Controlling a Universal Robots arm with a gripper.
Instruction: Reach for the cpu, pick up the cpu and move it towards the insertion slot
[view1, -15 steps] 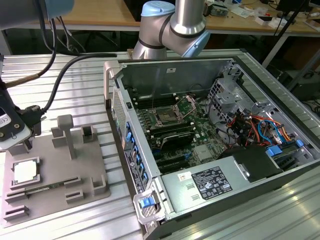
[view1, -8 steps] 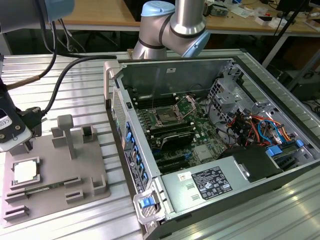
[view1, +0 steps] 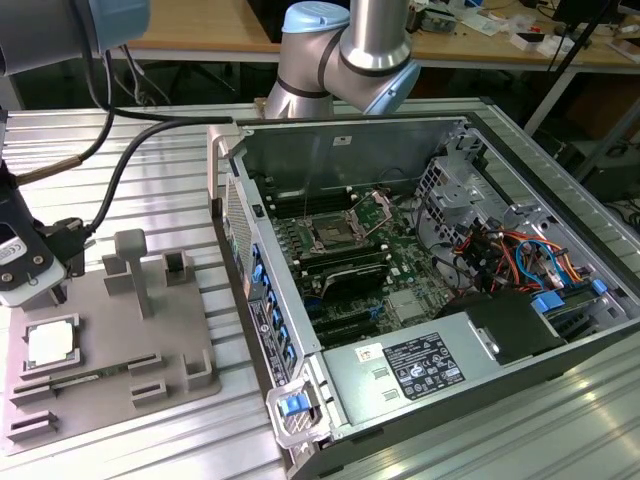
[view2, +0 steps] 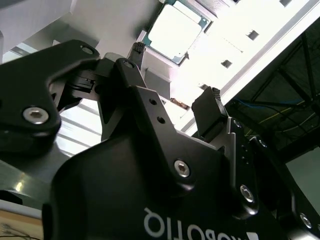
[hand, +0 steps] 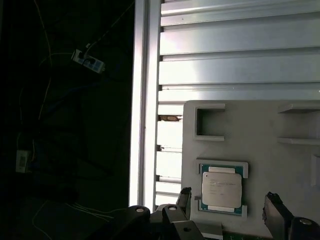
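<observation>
A: "Is the gripper (hand: 228, 194) whole in the first wrist view?"
B: "No, the picture's edge cuts it off just behind the fingers (hand: 272, 210)."
A: "And the cpu (view2: 175, 30) in the second wrist view?"
B: "The edge cuts one corner, and glare whitens its top."

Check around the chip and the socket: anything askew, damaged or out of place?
Nothing stands out. The cpu lies flat and square in its recess on the grey tray, the open tool hangs above it, and nothing lies across the insertion slot.
</observation>
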